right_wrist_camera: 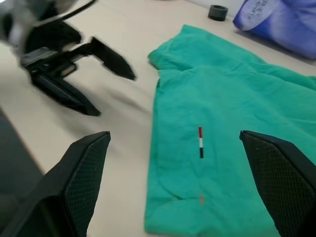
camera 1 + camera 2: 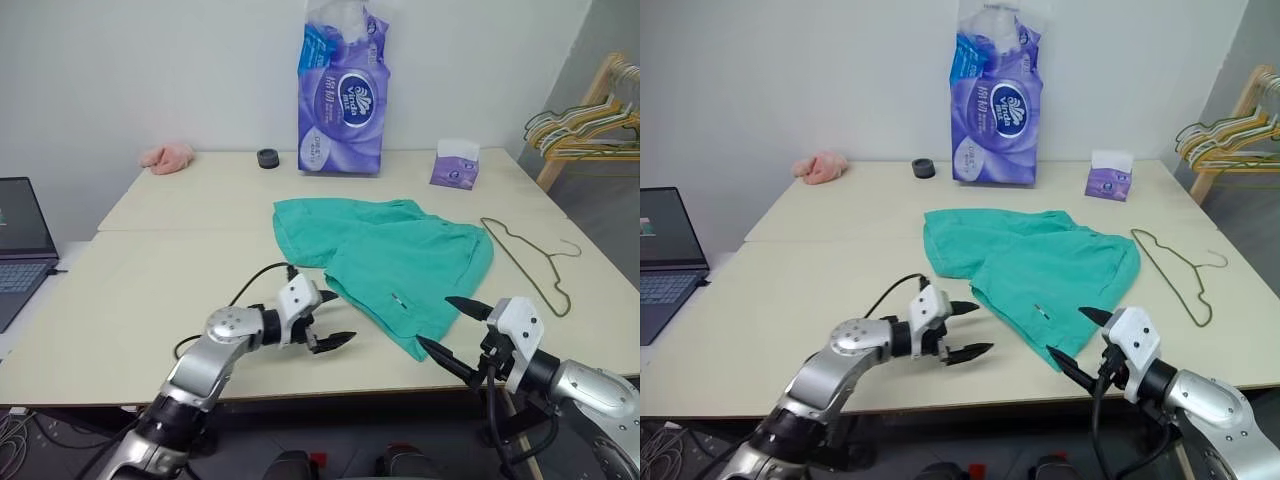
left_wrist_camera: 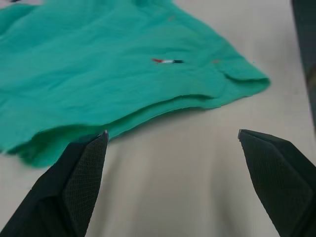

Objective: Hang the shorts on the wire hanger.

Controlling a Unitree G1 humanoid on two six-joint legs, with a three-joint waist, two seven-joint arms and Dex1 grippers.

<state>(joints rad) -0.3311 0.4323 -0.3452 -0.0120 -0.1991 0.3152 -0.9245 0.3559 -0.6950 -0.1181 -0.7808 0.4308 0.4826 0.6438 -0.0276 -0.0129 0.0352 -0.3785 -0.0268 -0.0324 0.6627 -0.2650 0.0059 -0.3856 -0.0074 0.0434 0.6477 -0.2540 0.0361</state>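
The teal-green shorts (image 2: 390, 255) lie flat and rumpled in the middle of the pale table (image 2: 150, 280); a small striped tag (image 1: 200, 143) shows on the near leg. To their right the thin grey wire hanger (image 2: 530, 258) lies flat on the table, apart from the fabric. My left gripper (image 2: 345, 317) is open and empty just left of the shorts' near hem, pointing toward it. My right gripper (image 2: 433, 321) is also open and empty, at the shorts' near right corner by the table's front edge. The right wrist view looks over the shorts toward the left gripper (image 1: 116, 95).
At the back of the table stand a tall purple tissue pack (image 2: 342, 95), a small purple tissue box (image 2: 455, 165), a black roll (image 2: 267, 158) and a pink cloth (image 2: 168, 156). A laptop (image 2: 20, 250) sits at the left. A wooden rack with bunched hangers (image 2: 590, 120) is at the far right.
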